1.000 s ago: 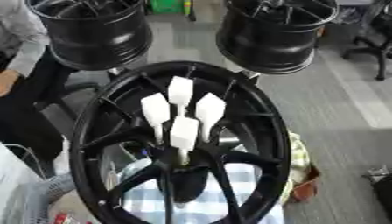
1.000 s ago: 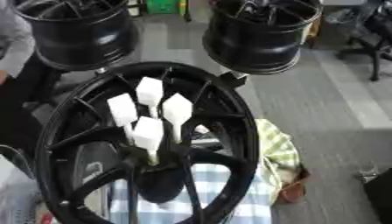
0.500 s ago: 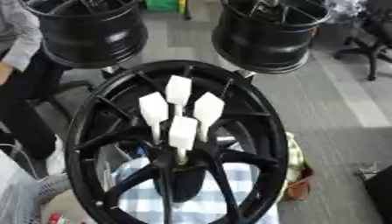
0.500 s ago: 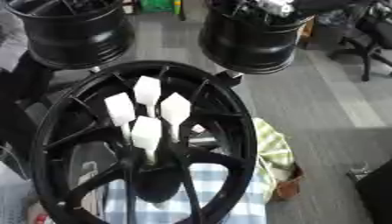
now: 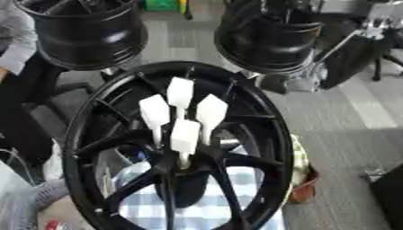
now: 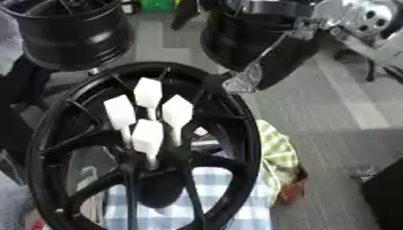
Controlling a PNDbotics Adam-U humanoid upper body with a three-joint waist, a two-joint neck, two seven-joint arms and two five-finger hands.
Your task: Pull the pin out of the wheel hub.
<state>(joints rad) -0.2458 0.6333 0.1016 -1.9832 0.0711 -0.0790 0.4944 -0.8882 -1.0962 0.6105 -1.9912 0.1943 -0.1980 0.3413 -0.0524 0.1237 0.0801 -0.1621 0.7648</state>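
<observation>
Newly entering at upper right, the right robot hand (image 6: 250,80), grip unclear; four white pins (image 5: 185,136) fill the wheel hub (image 5: 182,173).

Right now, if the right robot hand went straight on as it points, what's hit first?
Likely the wheel hub, at its upper right rim; the right robot hand points left, about level, at it. The white pins lie beyond. Depth unclear.
</observation>
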